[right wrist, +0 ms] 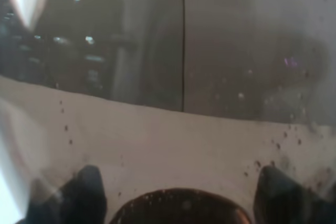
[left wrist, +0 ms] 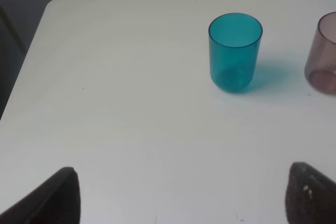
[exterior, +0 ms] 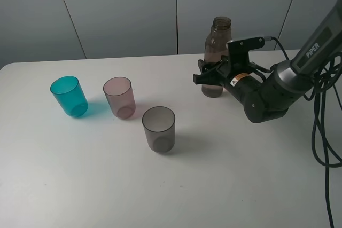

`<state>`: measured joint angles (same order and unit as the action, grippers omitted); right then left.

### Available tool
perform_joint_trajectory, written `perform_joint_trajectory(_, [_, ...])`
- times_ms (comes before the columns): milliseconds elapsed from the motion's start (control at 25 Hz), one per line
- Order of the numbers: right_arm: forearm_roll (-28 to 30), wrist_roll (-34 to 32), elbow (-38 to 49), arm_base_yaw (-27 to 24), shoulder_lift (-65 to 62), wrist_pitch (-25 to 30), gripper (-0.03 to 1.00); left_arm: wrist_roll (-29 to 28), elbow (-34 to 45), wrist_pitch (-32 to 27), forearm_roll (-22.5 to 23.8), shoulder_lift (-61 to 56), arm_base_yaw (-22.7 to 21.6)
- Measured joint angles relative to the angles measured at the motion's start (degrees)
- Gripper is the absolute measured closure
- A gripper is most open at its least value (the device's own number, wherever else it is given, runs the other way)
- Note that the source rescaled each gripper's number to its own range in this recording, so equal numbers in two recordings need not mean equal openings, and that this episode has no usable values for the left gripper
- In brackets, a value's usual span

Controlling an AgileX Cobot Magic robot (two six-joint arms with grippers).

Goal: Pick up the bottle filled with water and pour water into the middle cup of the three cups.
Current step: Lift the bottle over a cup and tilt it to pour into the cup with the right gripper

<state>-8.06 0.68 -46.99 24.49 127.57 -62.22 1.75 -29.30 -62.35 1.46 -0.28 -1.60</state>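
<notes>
Exterior high view: right gripper (exterior: 209,77) clamped on the lower body of the bottle (exterior: 218,46), which is upright at the far right of the table (exterior: 240,180); middle cup (exterior: 118,97) stands well apart, between teal tumbler (exterior: 69,96) and grey tumbler (exterior: 158,128); left gripper (left wrist: 181,198) wide open, holding nothing

exterior high view: the bottle (exterior: 219,38) has its lower body partly hidden behind the right gripper (exterior: 209,77) closed on it; the arm (exterior: 299,68) runs off the right edge. right wrist view: the bottle wall fills the picture, blurred and cut on every side. left wrist view: the middle cup (left wrist: 324,56) is cut by the picture's edge; of the left gripper (left wrist: 181,203) only two dark fingertips (left wrist: 58,198) show.
</notes>
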Motion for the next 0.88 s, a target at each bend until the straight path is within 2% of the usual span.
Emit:
perform_joint_trajectory(240, [0.4,0.2,0.0,0.0,-0.4,1.2,0.97,-0.1,0.0,0.0,0.0,0.0,0.0])
perform_joint_trajectory(480, [1.6,0.2,0.0,-0.2,-6.3,11.5,0.97,-0.1,0.0,0.0,0.0,0.0,0.0])
perform_joint_trajectory(720, [1.4,0.5,0.0,1.8,-14.6,17.2,0.97,-0.1,0.0,0.0,0.0,0.0,0.0])
perform_joint_trajectory(880, [-2.4,4.8,-1.0,4.5,-16.7,21.0,0.97,-0.1,0.0,0.0,0.0,0.0,0.0])
